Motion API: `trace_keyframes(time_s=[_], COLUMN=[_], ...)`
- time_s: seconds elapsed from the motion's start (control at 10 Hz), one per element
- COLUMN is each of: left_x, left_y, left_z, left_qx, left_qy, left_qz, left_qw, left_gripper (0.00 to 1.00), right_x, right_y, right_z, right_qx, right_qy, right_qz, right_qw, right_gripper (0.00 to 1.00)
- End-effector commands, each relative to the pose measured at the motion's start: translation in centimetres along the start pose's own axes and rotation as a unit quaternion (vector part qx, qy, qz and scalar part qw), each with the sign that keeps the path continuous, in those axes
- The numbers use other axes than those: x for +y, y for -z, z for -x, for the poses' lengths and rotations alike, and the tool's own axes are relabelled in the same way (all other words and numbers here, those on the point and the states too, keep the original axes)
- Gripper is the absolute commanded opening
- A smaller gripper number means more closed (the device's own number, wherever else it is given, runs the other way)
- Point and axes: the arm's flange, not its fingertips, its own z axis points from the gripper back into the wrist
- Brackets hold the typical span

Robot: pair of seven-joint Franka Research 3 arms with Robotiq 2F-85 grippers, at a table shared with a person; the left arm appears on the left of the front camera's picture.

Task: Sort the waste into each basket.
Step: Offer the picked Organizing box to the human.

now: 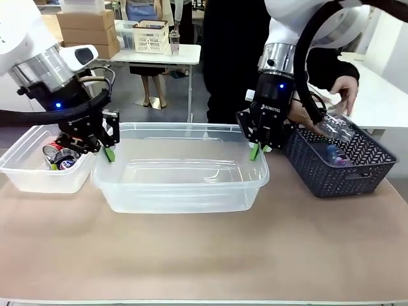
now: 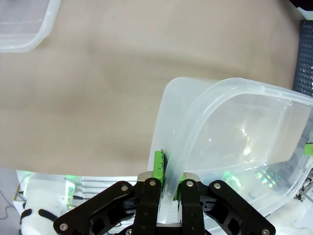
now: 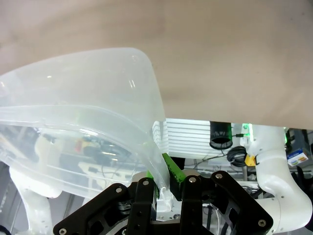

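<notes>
A small clear basket (image 1: pixel 25 173) stands at the left and holds red and silver cans (image 1: pixel 60 157); its corner shows in the left wrist view (image 2: pixel 22 24). My left gripper (image 1: pixel 109 153) (image 2: pixel 168 169) is shut on the left rim of a large clear tub (image 1: pixel 182 191) (image 2: pixel 234 127). My right gripper (image 1: pixel 255 151) (image 3: pixel 164 176) is shut on the same tub's (image 3: pixel 73 98) right rim. The large tub is empty and is held up above the table between the arms. At the far right, a person's hand holds a clear bottle (image 1: pixel 338 126) over a dark lattice basket (image 1: pixel 347 173).
The dark lattice basket stands to the large tub's right and holds another bottle (image 1: pixel 334 155); its wall shows in the left wrist view (image 2: pixel 305 58). The person stands close behind the right arm. Bare brown table (image 1: pixel 204 255) lies in front of the tub.
</notes>
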Motion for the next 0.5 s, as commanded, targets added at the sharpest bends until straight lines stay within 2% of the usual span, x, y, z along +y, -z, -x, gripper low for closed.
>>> trace_keyframes(time_s=[0.0, 0.4], left_x=[0.12, 0.12], left_y=[-0.36, -0.36], left_z=[0.04, 0.04], left_qx=[-0.005, -0.005], left_qy=[-0.009, -0.009], left_qz=[0.004, 0.004], left_qw=[1.0, 1.0], left_gripper=[0.06, 0.06], right_x=[-0.21, -0.21], right_y=[0.27, 0.27], right_z=[0.22, 0.22], right_qx=[-0.003, -0.003], right_qy=[0.006, 0.006], right_qz=[-0.008, -0.008], right_qw=[1.0, 1.0], right_gripper=[0.06, 0.06])
